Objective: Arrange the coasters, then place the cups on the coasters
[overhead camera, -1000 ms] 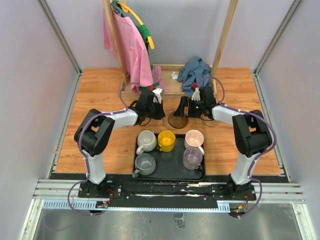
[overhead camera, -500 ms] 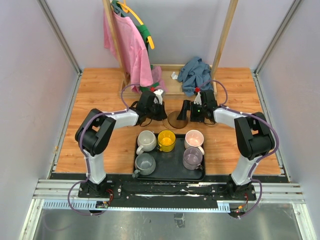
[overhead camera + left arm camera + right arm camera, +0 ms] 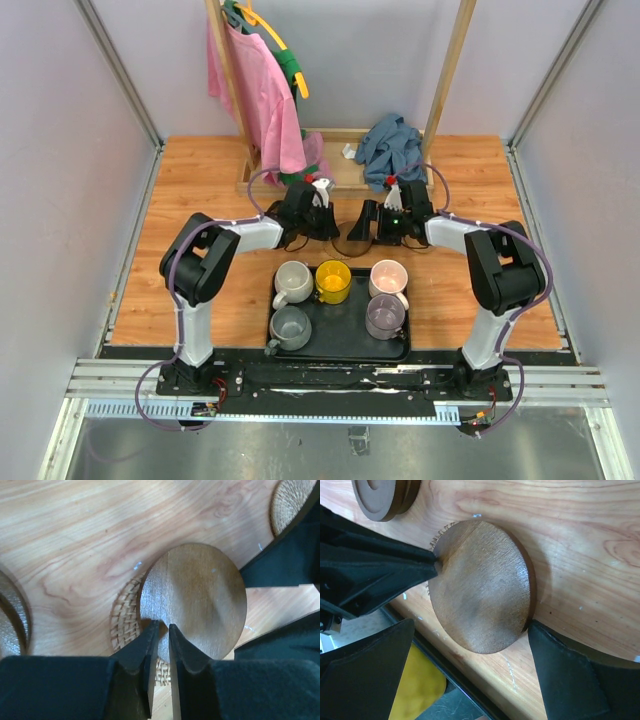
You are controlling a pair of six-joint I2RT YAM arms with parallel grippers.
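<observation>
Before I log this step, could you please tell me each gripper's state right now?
Left gripper: nearly closed at the edge of the dark brown coaster; grip cannot be told.
Right gripper: open wide, fingers either side of that coaster.

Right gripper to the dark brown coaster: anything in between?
Nothing visible. The right gripper is open, its fingers flanking the dark brown coaster. The left gripper has its tips at the coaster's rim; a woven coaster lies underneath.

No text, label, brand or number can be read on the cups (image 3: 333,281), coasters (image 3: 200,595) or tray (image 3: 336,332).
</observation>
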